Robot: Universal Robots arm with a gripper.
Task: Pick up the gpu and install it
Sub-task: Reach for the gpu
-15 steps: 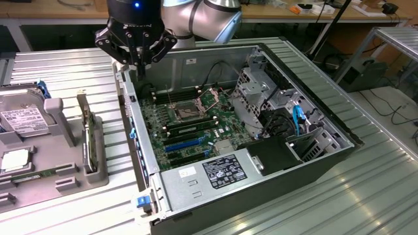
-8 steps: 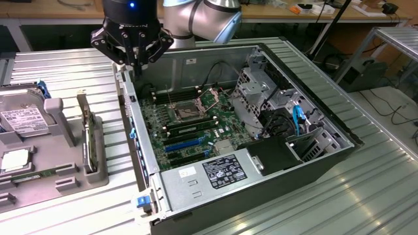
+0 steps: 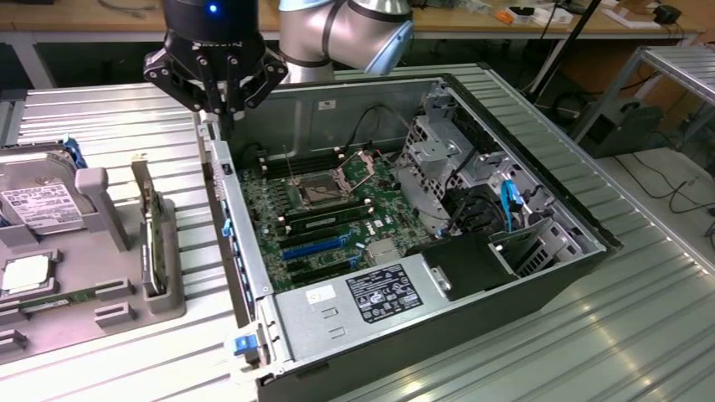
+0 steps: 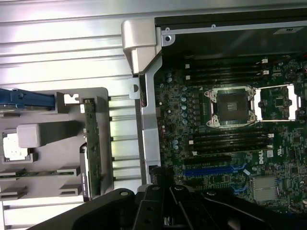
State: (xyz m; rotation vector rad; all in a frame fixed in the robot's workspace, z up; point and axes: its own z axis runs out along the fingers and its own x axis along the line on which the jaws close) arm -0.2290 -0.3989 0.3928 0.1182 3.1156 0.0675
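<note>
The gpu [image 3: 146,224] stands on its edge in a slot of the grey holder [image 3: 106,251] at the exterior view's left, a thin dark card with a green board side. In the wrist view the gpu [image 4: 91,148] shows as a narrow green strip in the same holder [image 4: 57,187]. My gripper [image 3: 224,117] hangs shut and empty above the back end of the open case's left wall, beyond the gpu. Its black fingers [image 4: 162,187] sit over that wall's edge, beside the motherboard.
The open computer case [image 3: 537,276] lies on the ribbed metal table, its motherboard [image 3: 324,209] exposed with blue card slots [image 3: 315,246]. The holder also carries a hard drive [image 3: 39,209], a processor [image 3: 25,274] and a memory stick [image 3: 56,297].
</note>
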